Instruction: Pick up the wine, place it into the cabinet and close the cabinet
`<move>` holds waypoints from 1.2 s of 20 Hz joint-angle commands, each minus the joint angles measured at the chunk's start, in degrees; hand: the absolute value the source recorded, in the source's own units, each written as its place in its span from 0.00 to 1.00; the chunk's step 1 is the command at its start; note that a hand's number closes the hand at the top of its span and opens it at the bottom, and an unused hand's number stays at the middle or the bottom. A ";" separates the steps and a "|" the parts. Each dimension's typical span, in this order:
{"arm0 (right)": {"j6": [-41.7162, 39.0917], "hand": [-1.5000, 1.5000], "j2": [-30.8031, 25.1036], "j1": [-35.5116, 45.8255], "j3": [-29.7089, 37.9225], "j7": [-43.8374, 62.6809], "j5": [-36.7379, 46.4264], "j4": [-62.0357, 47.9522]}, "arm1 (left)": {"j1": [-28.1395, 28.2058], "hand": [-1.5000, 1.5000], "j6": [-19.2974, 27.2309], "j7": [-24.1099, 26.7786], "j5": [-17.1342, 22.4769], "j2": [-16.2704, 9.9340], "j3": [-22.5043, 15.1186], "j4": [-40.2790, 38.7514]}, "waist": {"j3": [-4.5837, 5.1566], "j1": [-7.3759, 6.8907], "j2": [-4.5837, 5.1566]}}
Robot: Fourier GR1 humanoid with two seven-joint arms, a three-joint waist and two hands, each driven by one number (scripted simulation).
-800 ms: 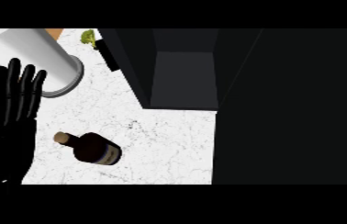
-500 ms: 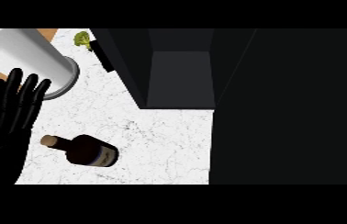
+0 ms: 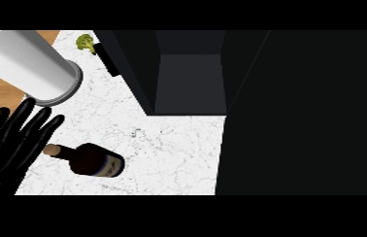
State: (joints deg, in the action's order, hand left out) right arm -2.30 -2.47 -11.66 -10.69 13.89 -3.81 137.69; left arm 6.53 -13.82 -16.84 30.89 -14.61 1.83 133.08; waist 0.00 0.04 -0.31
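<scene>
1. Cabinet (image 3: 190, 71): dark, open-fronted, stood at the rear of the white marble counter (image 3: 172, 148)
2. Grey cylinder (image 3: 36, 66): at the upper left
3. Left hand (image 3: 25, 139): black, fingers straight and spread, at the left edge, just beside the bottle's neck
4. Wine bottle (image 3: 93, 160): dark, stood upright on the counter
5. Green vegetable (image 3: 84, 42): by the cabinet's corner
</scene>
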 commanded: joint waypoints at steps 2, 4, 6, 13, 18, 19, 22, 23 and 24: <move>2.41 0.00 1.57 0.24 -6.09 6.22 3.55 4.98 | -0.65 0.00 4.28 -9.31 6.05 -1.29 0.81 8.77 | 0.00 -0.18 0.15; 4.28 0.00 1.37 2.45 -7.43 11.78 5.42 9.52 | -1.34 0.00 3.55 -10.72 9.85 -3.54 5.06 8.57 | 0.04 -0.39 0.11; 4.42 0.00 1.10 -0.42 -9.72 12.64 6.60 11.91 | -2.28 0.00 6.24 -12.61 7.19 -2.39 3.15 10.31 | 0.02 -0.12 0.00; 7.92 0.00 1.25 1.48 -14.09 12.64 10.17 10.57 | -5.88 0.00 11.68 -20.18 9.77 -3.99 6.17 12.48 | -0.01 -0.21 -0.18; 11.15 0.00 -0.04 3.10 -16.17 18.10 11.99 13.11 | -6.15 0.00 9.51 -20.04 9.71 -4.20 7.50 10.41 | 0.07 -0.25 -0.19; 11.85 0.00 -0.36 3.75 -16.78 19.11 13.17 14.19 | -4.67 0.00 8.67 -19.96 9.69 -4.03 7.44 10.47 | 0.11 -0.36 -0.31; 13.37 0.00 -0.70 1.27 -19.93 17.62 13.77 15.45 | -5.35 0.00 9.99 -19.46 6.41 -2.78 6.48 9.92 | 0.07 0.25 -0.37; 12.82 0.00 -1.17 4.57 -17.60 17.17 12.82 12.09 | -7.68 0.00 7.72 -19.06 10.51 -4.53 10.05 5.52 | 0.07 0.00 -0.03; 12.99 0.00 -2.23 2.51 -19.14 17.79 13.25 14.78 | -5.61 0.00 8.78 -19.30 7.24 -3.19 8.04 8.01 | 0.06 0.12 -0.17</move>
State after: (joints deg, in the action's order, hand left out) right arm 10.05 -2.57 -7.27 -27.71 27.88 2.25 143.15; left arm -0.49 -5.67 -34.63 34.97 -18.20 8.98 133.89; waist 0.07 0.04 -0.49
